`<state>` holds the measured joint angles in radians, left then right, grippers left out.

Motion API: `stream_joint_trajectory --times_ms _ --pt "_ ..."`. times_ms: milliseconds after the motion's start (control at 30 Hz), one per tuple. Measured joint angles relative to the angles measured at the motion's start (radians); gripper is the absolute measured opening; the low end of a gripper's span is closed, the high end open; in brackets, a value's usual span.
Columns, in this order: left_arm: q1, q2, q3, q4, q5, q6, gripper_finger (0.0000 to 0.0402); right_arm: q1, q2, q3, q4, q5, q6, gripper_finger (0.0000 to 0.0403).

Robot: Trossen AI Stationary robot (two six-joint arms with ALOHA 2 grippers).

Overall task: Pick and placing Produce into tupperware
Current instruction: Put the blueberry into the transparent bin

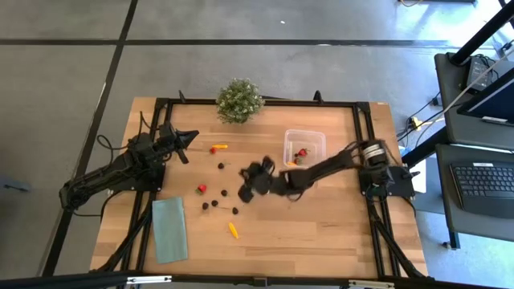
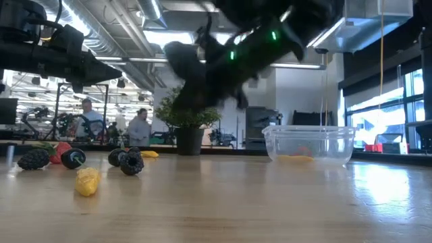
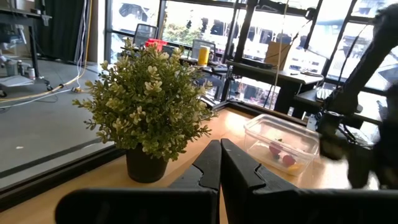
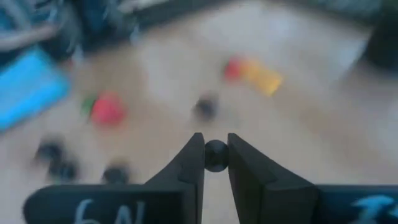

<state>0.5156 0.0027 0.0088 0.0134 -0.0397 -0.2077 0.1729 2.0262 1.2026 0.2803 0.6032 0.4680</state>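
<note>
Right, from my seat the right gripper (image 4: 216, 155) has its two fingers pinched on a small dark berry (image 4: 216, 155), the ball sitting squarely between the tips. In the high view that gripper (image 1: 250, 183) hangs over the middle of the table, and the clear tupperware (image 1: 316, 136) lies at about two o'clock from it, near but not beside it, back along the line of the right arm's own forearm. That is the relation I care about: the carry runs from the gripper up and right toward the box, and the right arm is plainly the nearer one, since the box sits on its side of the table. A berry is round, so I judge its orientation makes no difference to the drop. The box already holds a couple of red pieces and something yellow (image 3: 279, 151). The rest of the produce remains loose on the wood at about half past ten round to half past six of the gripper: a red-and-yellow piece (image 1: 218, 148), a dark berry (image 1: 221, 165), a red piece (image 1: 201, 189), more dark berries (image 1: 224, 193) and a yellow piece (image 1: 233, 230) nearer the front edge. The left gripper (image 3: 220, 171) waits over the far left corner with its fingers pressed together on nothing, pointed toward the potted plant (image 3: 146, 109).
</note>
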Motion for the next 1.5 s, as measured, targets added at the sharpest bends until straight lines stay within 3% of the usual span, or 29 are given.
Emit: stream_joint_trajectory --times_ms 167,367,533,700,967,1233,1500 --pt "0.000 0.000 0.000 0.002 0.000 0.000 0.0000 -0.065 -0.190 -0.003 -0.158 0.013 -0.001 0.0055" --pt "0.000 0.000 0.000 0.002 0.000 0.000 0.0000 -0.133 -0.420 0.000 -0.569 0.012 0.227 0.0054" --pt "0.000 0.000 0.000 0.002 0.000 0.000 0.0000 -0.190 -0.566 0.000 -0.971 -0.167 0.493 0.0054" --pt "0.000 0.000 0.000 0.002 0.000 0.000 0.0000 -0.239 -0.598 0.000 -1.198 -0.289 0.579 0.0054" --pt "0.000 0.000 0.000 0.002 0.000 0.000 0.0000 -0.330 -0.543 -0.002 -1.314 -0.397 0.539 0.0054" --pt "0.000 0.000 0.000 0.002 0.000 0.000 0.0000 -0.406 -0.474 -0.051 -1.283 -0.469 0.428 0.0054" --pt "0.000 0.000 0.000 0.002 0.000 0.000 0.0000 -0.436 -0.448 -0.079 -1.231 -0.475 0.366 0.0067"
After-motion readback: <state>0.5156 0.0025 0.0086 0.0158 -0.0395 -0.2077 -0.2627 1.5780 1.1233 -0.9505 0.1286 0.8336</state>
